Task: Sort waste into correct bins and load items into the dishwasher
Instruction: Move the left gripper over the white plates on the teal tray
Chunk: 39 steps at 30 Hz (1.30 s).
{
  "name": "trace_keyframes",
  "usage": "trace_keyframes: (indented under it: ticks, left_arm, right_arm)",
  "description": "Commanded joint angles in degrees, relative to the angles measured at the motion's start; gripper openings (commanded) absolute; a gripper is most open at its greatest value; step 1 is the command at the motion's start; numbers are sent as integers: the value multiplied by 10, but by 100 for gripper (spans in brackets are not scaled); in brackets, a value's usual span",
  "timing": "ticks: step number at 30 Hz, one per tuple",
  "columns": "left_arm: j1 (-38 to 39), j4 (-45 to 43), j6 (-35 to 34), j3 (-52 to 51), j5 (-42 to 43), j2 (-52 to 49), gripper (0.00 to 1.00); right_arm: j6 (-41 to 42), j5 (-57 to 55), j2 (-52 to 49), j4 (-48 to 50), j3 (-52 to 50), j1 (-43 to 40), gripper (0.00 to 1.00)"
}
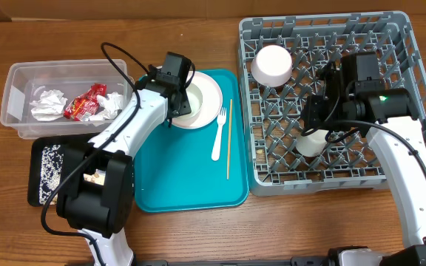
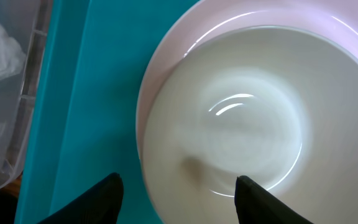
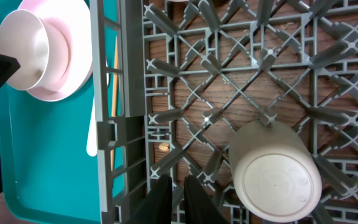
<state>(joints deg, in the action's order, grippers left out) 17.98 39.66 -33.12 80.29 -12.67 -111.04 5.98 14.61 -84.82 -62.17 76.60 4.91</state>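
The fingers (image 2: 101,202) of the left gripper (image 2: 179,179) are spread wide. One finger is outside the white bowl (image 2: 241,112) and the other is over its inside, so the bowl's edge sits between them. We cannot tell if they touch it. The bowl is empty and sits on the pale pink plate (image 2: 166,59), and the plate sits on the teal tray (image 2: 86,93). On the tray beside the plate we see the white fork (image 1: 218,133), and just beside that lies the thin wooden chopstick (image 1: 229,140).

The fingers (image 3: 160,199) of the right gripper (image 3: 178,183) are almost together and hold nothing. They hang over the grey dish rack (image 1: 246,103), near the wall next to the teal tray. Near them the small white cup (image 3: 272,180) sits upside down among the pegs. In a corner of the rack we see a second white bowl (image 1: 272,65), upside down too.

On the left arm's side, the clear tub (image 1: 13,111) holds crumpled white napkins (image 1: 48,103) with the red wrapper (image 1: 85,102) between them. The black tray (image 1: 34,170) sits just beside the tub, with pale crumbs (image 1: 50,166) in it. Everything rests on the wooden table (image 1: 198,236)
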Motion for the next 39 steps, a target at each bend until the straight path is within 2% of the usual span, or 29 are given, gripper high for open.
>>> trace_keyframes:
  ticks: [1,6,13,24,39]
  left_arm:
    - [-10,1,-30,12,-3,-12,57]
    - [-13,-1,-31,12,1,-12,42]
    - [-15,-24,-28,-3,0,-12,36]
    - [-17,-47,-29,-16,-15,-13,34]
    - [-19,-59,-31,-24,-25,-21,41]
  right_arm:
    - [1,1,-2,3,3,-2,11]
    - [1,1,-2,3,3,-2,11]
    - [1,1,-2,4,3,-2,11]
    - [1,1,-2,3,3,-2,11]
    - [1,1,-2,3,3,-2,11]
